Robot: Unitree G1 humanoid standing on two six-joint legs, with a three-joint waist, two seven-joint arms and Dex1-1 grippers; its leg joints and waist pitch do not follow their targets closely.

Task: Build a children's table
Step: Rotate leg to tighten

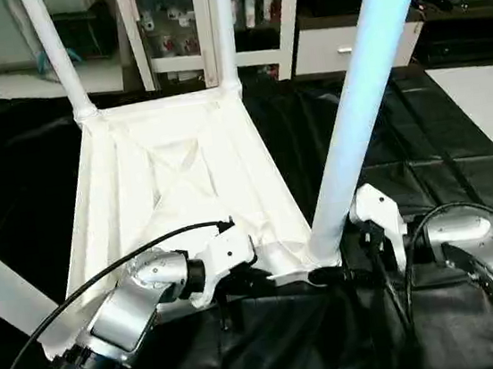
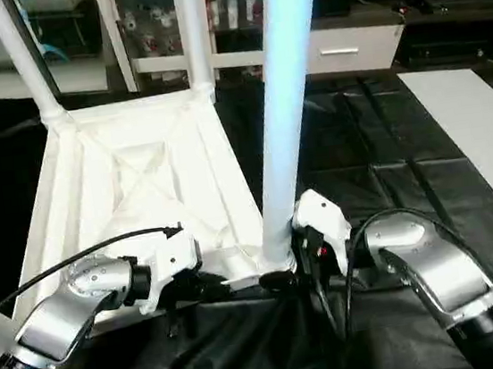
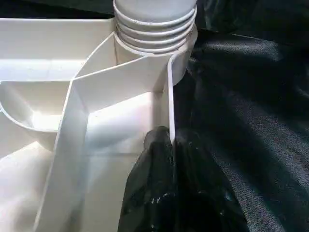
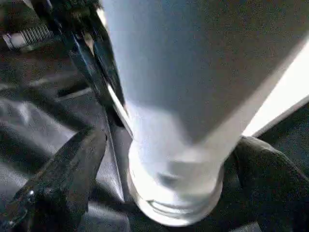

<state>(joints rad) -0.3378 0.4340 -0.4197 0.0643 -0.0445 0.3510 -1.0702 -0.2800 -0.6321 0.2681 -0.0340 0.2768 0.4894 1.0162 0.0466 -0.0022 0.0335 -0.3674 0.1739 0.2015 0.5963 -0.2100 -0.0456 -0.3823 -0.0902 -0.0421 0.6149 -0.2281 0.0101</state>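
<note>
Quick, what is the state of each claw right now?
Left claw: shut on the tabletop side wall, near its corner.
Right claw: fingers either side of the near leg at its base; open, not yet gripping.

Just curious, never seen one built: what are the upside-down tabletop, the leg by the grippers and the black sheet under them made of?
Tabletop: probably moulded white plastic, matte, with thin crossed ribs. Leg: seemingly smooth white plastic tube, softly glossy, ridged at its foot. Black sheet: likely plastic film or coated cloth, shiny and wrinkled.

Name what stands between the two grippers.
The near-right leg, seated in the tabletop corner socket, stands between left gripper and right gripper, seen in both eye views.
</note>
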